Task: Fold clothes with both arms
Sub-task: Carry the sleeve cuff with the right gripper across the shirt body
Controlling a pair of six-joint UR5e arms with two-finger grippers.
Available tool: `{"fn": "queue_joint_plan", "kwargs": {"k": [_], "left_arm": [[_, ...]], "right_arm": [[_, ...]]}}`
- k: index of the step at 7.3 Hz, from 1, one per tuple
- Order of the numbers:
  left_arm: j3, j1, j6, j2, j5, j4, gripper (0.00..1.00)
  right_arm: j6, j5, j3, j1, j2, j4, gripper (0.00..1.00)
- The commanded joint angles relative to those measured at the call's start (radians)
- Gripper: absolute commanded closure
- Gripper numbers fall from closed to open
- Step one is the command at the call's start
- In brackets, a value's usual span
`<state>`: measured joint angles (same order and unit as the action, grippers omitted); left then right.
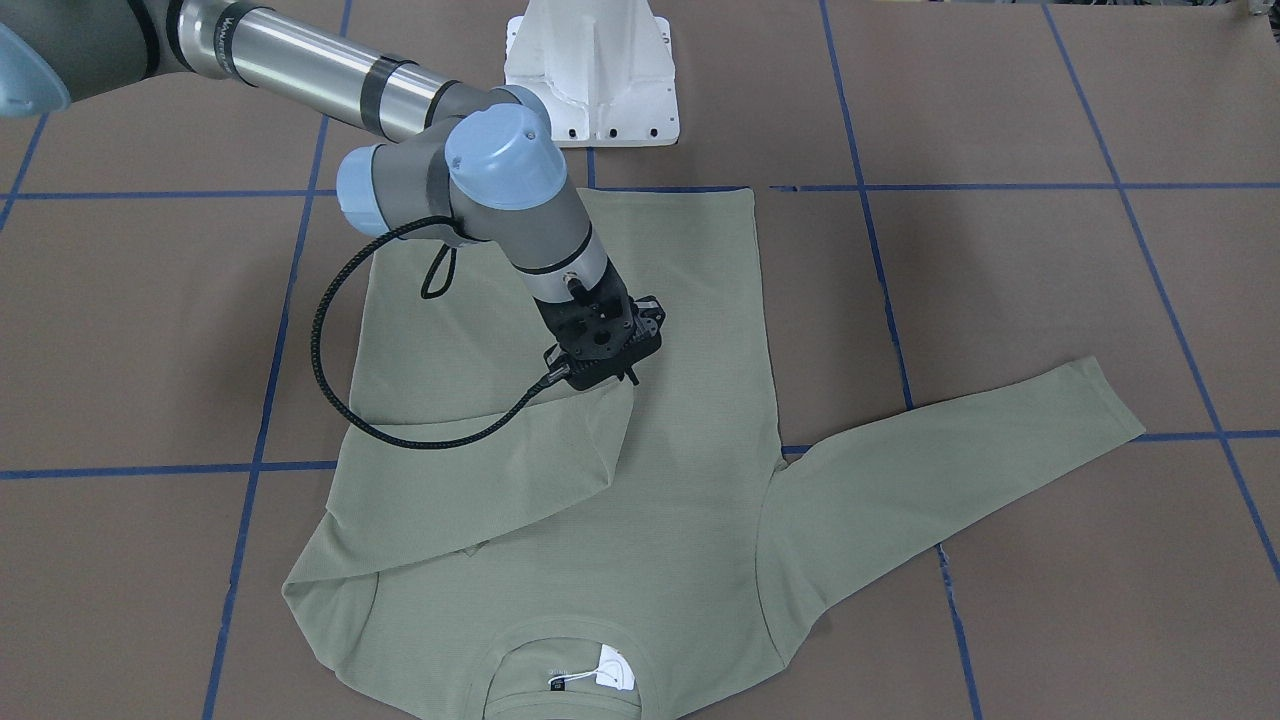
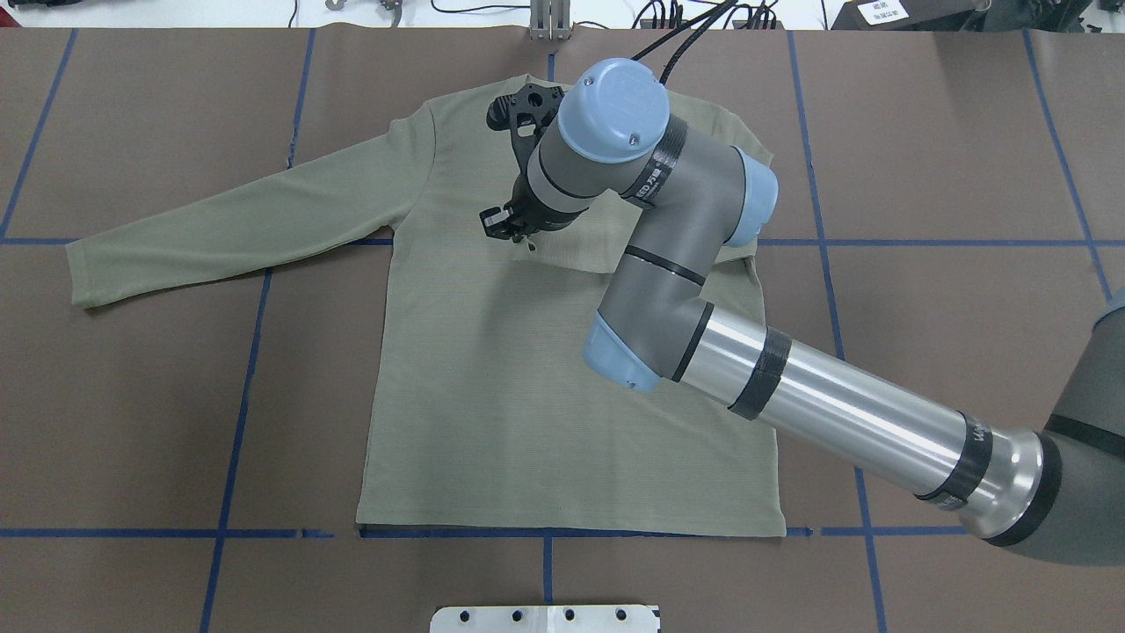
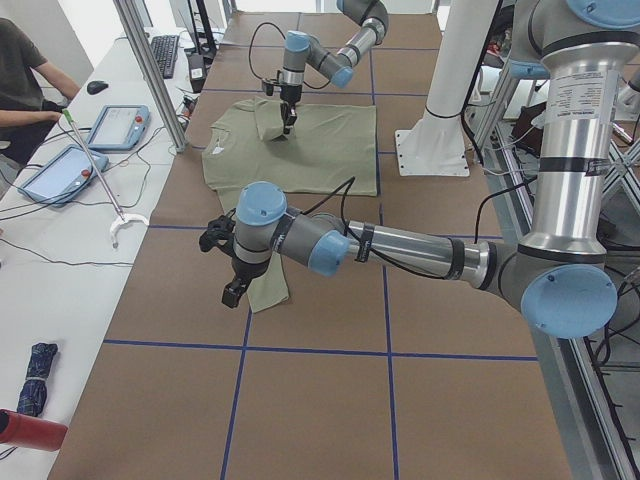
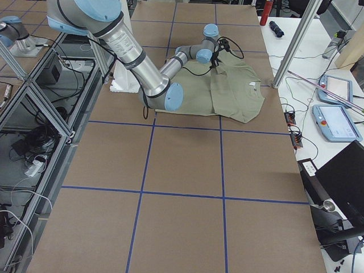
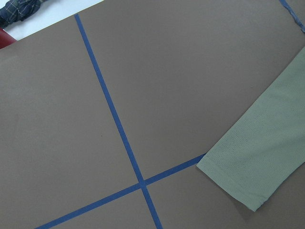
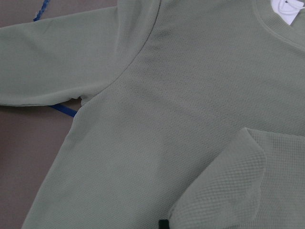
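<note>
Overhead exterior shows the shirt (image 2: 492, 396) flat on the table (image 2: 132, 422), hem nearest the pedestal (image 2: 545, 618), collar farthest from it. The right gripper (image 2: 518, 236) seems pinched on the cuff of the folded sleeve (image 1: 480, 470), which lies across the chest. The other sleeve (image 2: 237, 215) runs long and straight, sideways of the pedestal, bare table all round it. The left gripper (image 3: 233, 290) hangs above its cuff, the nearer tool; I cannot tell how its jaws stand.

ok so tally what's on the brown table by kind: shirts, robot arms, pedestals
green long-sleeved shirt: 1
robot arms: 2 (right arm, left arm)
white pedestal base: 1
total: 4
</note>
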<state>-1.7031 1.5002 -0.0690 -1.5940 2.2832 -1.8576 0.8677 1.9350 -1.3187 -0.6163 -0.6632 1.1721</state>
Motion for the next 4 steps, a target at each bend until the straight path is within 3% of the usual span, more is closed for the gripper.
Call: {"fn": "queue_joint_plan", "kwargs": {"k": [1, 4], "left_arm": [[0.000, 0.000, 0.000, 0.000, 0.001, 0.000, 0.00], [0.002, 0.000, 0.000, 0.000, -0.001, 0.001, 0.00]], "right_arm": [[0.001, -0.030, 0.054, 0.027, 0.058, -0.002, 1.00], [0.001, -0.045, 0.107, 0.036, 0.103, -0.009, 1.00]]}}
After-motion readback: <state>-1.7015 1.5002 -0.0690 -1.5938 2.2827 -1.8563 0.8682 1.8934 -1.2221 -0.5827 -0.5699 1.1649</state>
